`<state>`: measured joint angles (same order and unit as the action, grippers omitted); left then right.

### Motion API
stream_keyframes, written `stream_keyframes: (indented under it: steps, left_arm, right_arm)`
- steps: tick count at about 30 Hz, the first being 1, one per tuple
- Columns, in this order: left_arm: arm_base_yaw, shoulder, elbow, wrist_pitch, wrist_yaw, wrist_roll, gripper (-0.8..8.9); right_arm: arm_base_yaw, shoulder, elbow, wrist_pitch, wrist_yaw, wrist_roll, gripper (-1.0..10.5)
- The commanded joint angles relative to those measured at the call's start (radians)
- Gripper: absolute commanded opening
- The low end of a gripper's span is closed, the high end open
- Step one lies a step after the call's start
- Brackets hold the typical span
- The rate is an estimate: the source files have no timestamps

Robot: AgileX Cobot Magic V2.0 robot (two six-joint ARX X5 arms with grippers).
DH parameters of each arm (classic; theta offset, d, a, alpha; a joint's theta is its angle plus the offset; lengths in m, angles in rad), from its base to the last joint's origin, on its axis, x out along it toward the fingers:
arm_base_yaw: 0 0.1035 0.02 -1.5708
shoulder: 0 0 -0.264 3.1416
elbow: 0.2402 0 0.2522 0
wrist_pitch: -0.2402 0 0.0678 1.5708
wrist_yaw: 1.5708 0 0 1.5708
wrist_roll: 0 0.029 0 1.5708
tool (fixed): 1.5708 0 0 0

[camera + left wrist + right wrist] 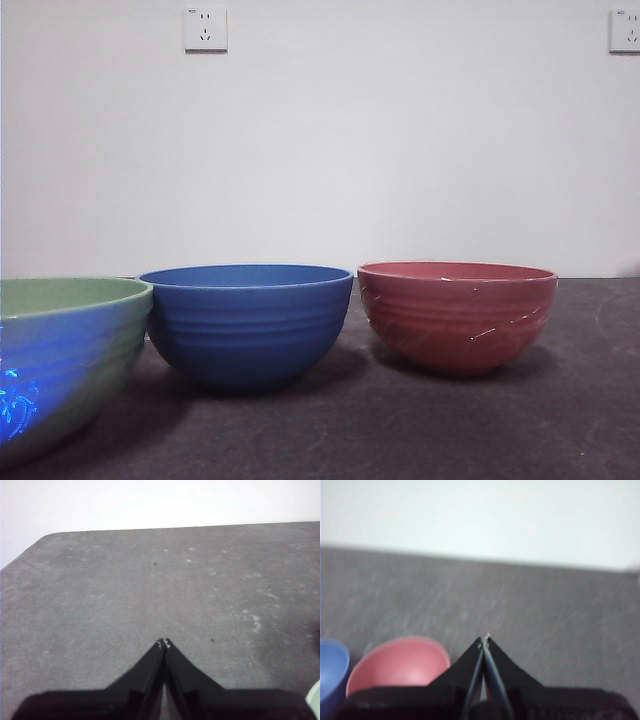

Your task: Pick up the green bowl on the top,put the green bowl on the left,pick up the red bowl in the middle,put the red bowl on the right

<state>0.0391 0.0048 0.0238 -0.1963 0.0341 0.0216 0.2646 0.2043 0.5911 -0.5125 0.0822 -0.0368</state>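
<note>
Item: blue bowl (247, 322), centre of the row, taken as landmark; upright on the dark surface (420, 430).

Item: green bowl (62, 360), just beside the blue bowl on one side, upright, rims near or touching; I cannot tell which.

Item: red bowl (456, 315), on the blue bowl's other side, apart from it, upright and free.

Item: my left tool (163, 643), narrow, tips together, empty, over bare surface away from the blue bowl.

Item: my right tool (484, 640), narrow, tips together, empty, above and just past the red bowl.

Judgement: both placements look done. To finish well, I lift each arm straight clear, touching no rim.
</note>
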Motion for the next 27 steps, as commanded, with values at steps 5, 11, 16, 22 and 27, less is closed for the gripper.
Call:
stream_keyframes:
  steps: [5,11,16,22,27]
  left_arm:
    - [0.002,-0.003,-0.013,-0.005,-0.002,-0.007,-0.03]
    - [0.002,-0.003,-0.013,-0.005,-0.002,-0.007,-0.03]
    - [0.002,-0.003,-0.013,-0.005,-0.003,-0.007,-0.03]
    - [0.002,-0.003,-0.013,-0.005,-0.003,-0.007,-0.03]
    - [0.002,-0.003,-0.013,-0.005,-0.002,-0.007,-0.03]
  right_arm:
    - [-0.140,-0.168,-0.294,0.210,-0.127,-0.010,0.0]
    - [-0.187,-0.183,-0.473,0.323,-0.212,-0.004,0.0]
    - [-0.187,-0.195,-0.551,0.325,-0.208,0.021,0.0]
    - [-0.186,-0.203,-0.579,0.325,-0.208,0.072,0.0]
    - [-0.185,-0.200,-0.578,0.325,-0.182,0.077,0.0]
